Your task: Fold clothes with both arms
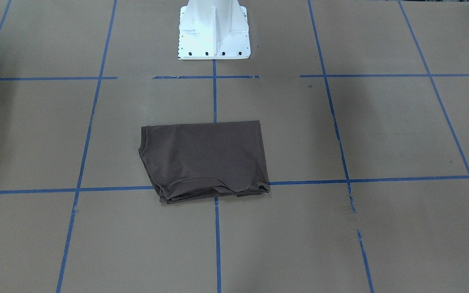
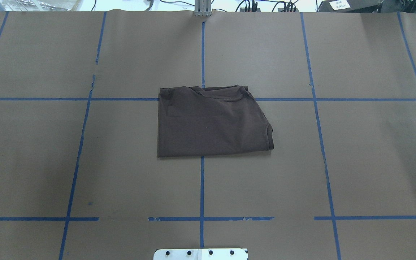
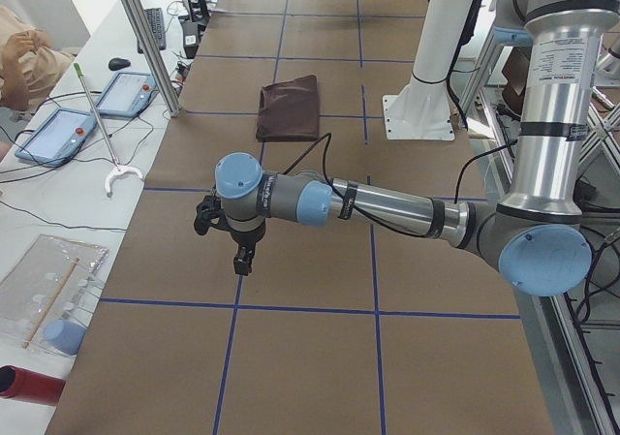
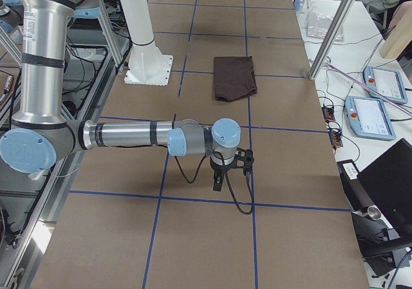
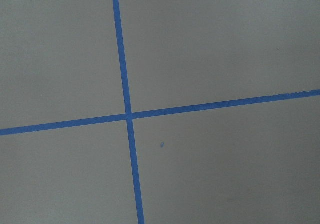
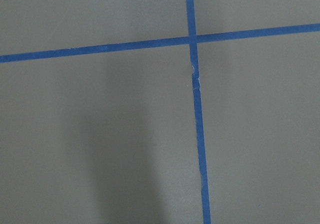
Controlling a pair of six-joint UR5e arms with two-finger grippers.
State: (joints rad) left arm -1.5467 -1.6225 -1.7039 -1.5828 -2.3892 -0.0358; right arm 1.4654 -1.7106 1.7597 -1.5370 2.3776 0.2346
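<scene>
The dark brown T-shirt point(image 1: 206, 158) lies folded into a compact rectangle at the table's middle, collar edge toward the robot's right; it also shows in the overhead view point(image 2: 211, 122) and both side views point(image 3: 291, 106) point(image 4: 235, 76). My left gripper point(image 3: 242, 257) hangs over bare paper far to the shirt's left, pointing down. My right gripper point(image 4: 219, 181) hangs over bare paper far to the shirt's right. Both show only in side views, so I cannot tell whether they are open or shut. Neither touches the shirt. Both wrist views show only brown paper and blue tape lines.
The white pedestal base point(image 1: 214, 32) stands behind the shirt. Blue tape lines point(image 2: 202, 54) grid the brown paper. Aluminium posts point(image 3: 145, 38) point(image 4: 331, 31), tablets point(image 3: 121, 94) point(image 4: 386, 83) and an operator's arm point(image 3: 24, 52) are along the far table edge.
</scene>
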